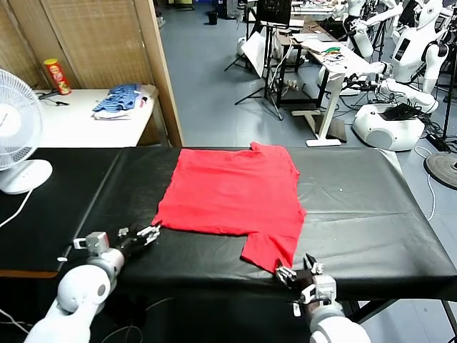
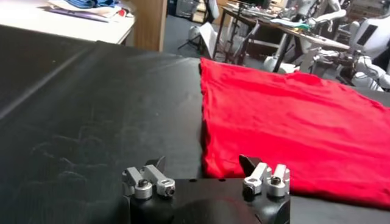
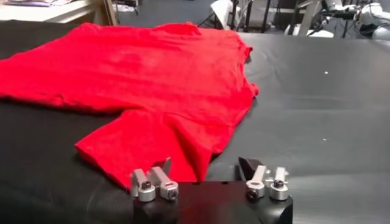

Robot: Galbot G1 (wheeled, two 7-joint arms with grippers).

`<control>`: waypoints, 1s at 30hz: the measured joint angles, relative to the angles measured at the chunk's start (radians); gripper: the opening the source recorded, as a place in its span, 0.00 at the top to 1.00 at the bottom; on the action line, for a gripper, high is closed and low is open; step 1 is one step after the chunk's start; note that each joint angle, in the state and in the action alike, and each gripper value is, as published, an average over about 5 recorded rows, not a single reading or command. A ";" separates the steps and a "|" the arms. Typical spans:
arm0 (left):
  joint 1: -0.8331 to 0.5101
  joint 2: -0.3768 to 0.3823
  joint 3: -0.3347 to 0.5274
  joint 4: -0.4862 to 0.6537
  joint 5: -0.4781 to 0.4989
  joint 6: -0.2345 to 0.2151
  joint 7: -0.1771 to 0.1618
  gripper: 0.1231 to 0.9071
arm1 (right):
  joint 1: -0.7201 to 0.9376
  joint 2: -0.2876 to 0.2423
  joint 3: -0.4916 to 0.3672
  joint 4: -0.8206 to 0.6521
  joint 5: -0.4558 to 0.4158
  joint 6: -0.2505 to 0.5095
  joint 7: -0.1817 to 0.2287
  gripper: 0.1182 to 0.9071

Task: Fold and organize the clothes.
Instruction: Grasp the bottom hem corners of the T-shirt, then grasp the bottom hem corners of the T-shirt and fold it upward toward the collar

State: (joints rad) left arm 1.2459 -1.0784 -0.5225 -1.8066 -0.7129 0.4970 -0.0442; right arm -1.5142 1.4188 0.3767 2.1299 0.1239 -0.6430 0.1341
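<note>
Red T-shirt [image 1: 232, 193] lies flat on the black table [image 1: 357, 214], roughly centre, plain side up as far as can be seen; no print visible. Collar end points toward the right side of the table, hem nearest the left side, one sleeve [image 1: 271, 250] trailing to the near edge on the right. Long axis runs left-to-right, slightly skewed, so the shirt sits a little diagonal to the table edge. Left tool [image 1: 146, 234] sits at the near left corner of the fabric, fingers partly spread, just beside the hem, nothing pinched. Right tool [image 1: 293, 275] sits low at the near edge just beside the sleeve tip; log-type evidence and the view suggest its jaws are partly open, and I see no cloth between them. Risks, as judgement: a pinch closing beside the fabric instead of on it would lift nothing; catching only the top layer would leave the fold uneven; the skewed lie may carry into a crooked fold; the sleeve near the edge could slide off the table if dragged.
</note>
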 joint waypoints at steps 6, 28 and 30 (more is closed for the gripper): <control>0.020 -0.012 0.002 -0.022 -0.002 0.004 0.001 0.98 | -0.008 -0.004 0.007 0.007 0.002 0.001 0.009 1.00; 0.361 -0.100 -0.073 -0.379 0.057 0.000 -0.082 1.00 | -0.160 -0.189 0.221 0.169 0.206 0.075 -0.018 1.00; 0.375 -0.114 -0.079 -0.401 0.054 -0.008 -0.090 1.00 | -0.131 -0.215 0.227 0.140 0.239 0.109 -0.033 1.00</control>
State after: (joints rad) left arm 1.6205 -1.1919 -0.6010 -2.2080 -0.6586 0.4885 -0.1346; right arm -1.6453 1.2038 0.6033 2.2703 0.3628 -0.5342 0.1007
